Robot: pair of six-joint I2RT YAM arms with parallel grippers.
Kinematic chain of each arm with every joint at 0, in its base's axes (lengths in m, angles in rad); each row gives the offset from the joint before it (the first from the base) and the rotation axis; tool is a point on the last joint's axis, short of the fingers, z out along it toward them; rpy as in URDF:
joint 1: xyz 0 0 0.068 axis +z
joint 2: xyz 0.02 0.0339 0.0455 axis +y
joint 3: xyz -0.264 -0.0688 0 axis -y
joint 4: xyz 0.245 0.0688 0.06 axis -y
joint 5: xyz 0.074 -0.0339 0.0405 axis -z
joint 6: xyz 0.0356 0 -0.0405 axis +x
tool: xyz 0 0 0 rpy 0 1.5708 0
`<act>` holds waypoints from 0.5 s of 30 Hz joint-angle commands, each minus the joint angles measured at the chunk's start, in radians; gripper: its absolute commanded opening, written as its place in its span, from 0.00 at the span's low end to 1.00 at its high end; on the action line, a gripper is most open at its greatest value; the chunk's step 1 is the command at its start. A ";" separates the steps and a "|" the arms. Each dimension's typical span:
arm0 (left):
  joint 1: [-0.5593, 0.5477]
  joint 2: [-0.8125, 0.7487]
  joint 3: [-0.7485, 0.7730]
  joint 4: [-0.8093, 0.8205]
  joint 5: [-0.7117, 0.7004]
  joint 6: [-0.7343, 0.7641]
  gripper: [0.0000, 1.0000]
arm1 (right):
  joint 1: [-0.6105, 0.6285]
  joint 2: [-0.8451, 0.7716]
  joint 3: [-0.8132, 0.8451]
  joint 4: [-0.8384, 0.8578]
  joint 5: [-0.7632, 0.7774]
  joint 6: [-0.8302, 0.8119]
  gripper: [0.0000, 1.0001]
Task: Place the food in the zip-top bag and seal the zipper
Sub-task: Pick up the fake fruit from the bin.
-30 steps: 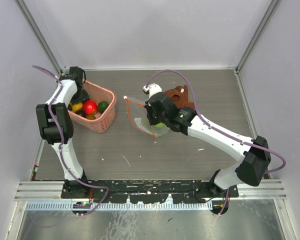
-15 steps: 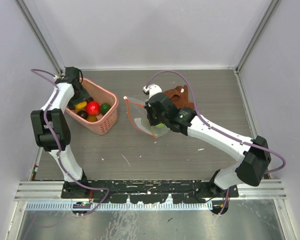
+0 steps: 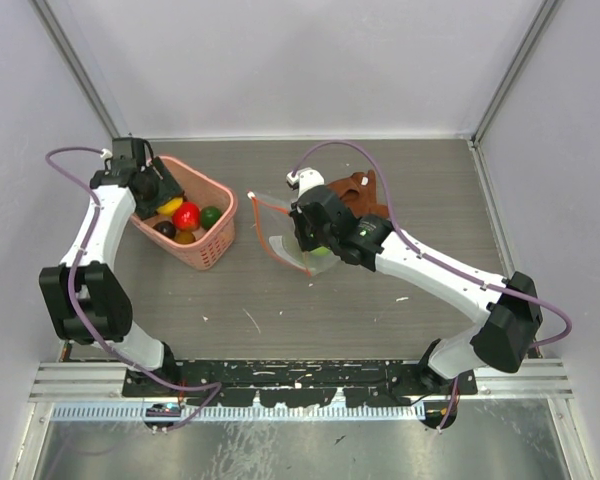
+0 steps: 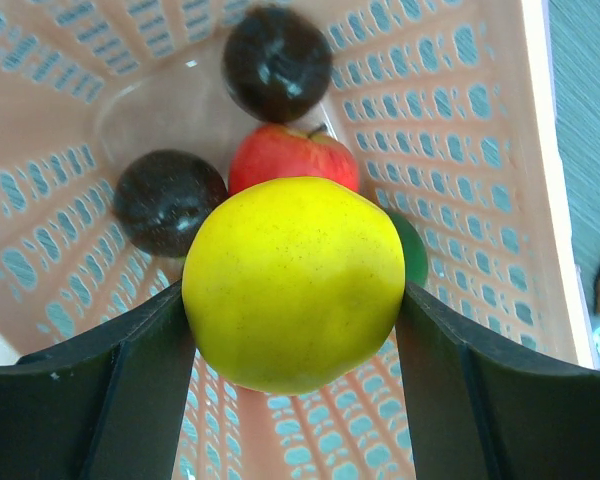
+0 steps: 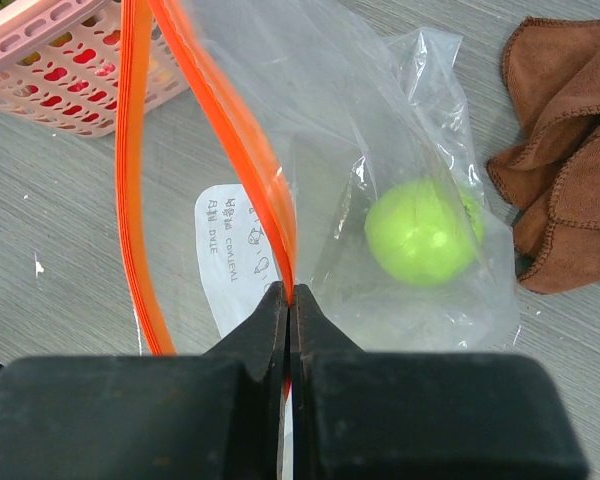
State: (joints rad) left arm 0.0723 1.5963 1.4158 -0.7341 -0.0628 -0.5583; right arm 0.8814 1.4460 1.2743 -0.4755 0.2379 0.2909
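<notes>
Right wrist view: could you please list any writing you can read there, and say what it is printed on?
White label patch on the zip-top bag: a few short lines of dark print, running sideways and only partly readable, with 'DATE' among the words and the rest too small to read.
Nothing else: no text shows on the pink basket, the green ball or the brown cloth.

Tabletop: grey wood-grain surface, flecked white. Walls: plain pale panels at 9, 12 and 3 o'clock, with metal corner posts at 11 and 1. Aluminium rail at 6 o'clock; light is even.
</notes>
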 commanded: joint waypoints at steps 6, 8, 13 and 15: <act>-0.030 -0.133 -0.083 0.090 0.202 0.027 0.43 | -0.004 -0.041 0.023 0.031 0.017 0.001 0.00; -0.037 -0.153 -0.101 0.104 0.237 0.033 0.43 | -0.004 -0.040 0.025 0.030 0.017 0.000 0.00; -0.038 -0.226 -0.176 0.176 0.381 0.044 0.41 | -0.004 -0.035 0.028 0.026 0.018 -0.001 0.00; -0.037 -0.263 -0.209 0.211 0.419 0.042 0.37 | -0.004 -0.033 0.029 0.027 0.020 -0.003 0.00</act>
State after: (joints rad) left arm 0.0376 1.4254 1.2461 -0.6403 0.2184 -0.5331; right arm 0.8814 1.4460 1.2747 -0.4763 0.2386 0.2909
